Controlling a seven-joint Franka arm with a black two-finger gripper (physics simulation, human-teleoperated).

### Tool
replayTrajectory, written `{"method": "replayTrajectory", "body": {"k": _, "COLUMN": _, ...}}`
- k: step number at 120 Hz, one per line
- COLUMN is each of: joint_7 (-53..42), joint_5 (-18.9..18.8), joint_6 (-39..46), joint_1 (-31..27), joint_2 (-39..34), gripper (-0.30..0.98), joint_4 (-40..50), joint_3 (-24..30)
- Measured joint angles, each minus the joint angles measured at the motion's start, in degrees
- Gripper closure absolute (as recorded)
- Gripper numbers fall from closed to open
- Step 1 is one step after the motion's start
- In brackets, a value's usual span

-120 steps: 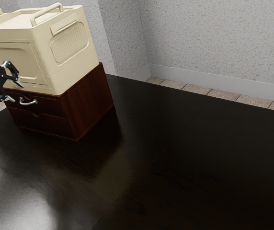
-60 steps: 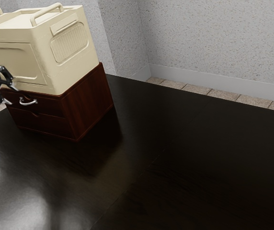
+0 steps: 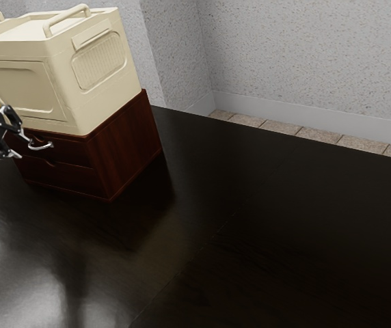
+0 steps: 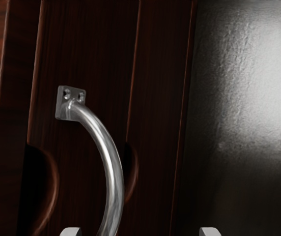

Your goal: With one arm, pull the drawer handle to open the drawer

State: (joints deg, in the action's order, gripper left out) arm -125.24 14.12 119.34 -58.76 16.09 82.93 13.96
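Note:
At the exterior view's left edge, the gripper is open, with its fingers spread in front of the cabinet's upper drawer. The curved silver handle lies just beyond the fingertips toward the exterior view's right. The upper drawer is closed. In the wrist view, the two tips of the gripper stand wide apart, and the metal handle runs down between their lines, nearer one tip. Neither tip touches the handle there. One end of the handle and its screwed mounting plate are plain on the dark wooden drawer front.
A large cream box with top handles stands on the dark red wooden cabinet. Below the upper drawer is a lower drawer, also closed. The glossy black table stretches toward the exterior view's right, with walls behind.
My gripper first shifted toward the exterior view's left, then came lower and slightly back toward the handle. It is lower than a second ago. The cabinet, drawers and box have not moved.

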Motion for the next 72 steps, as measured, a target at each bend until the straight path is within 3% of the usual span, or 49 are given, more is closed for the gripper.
{"method": "replayTrajectory", "body": {"k": 72, "joint_7": 0.47, "joint_5": 0.14, "joint_6": -0.02, "joint_1": 0.04, "joint_2": 0.49, "gripper": 0.5, "joint_4": 0.4, "joint_3": 1.49}}
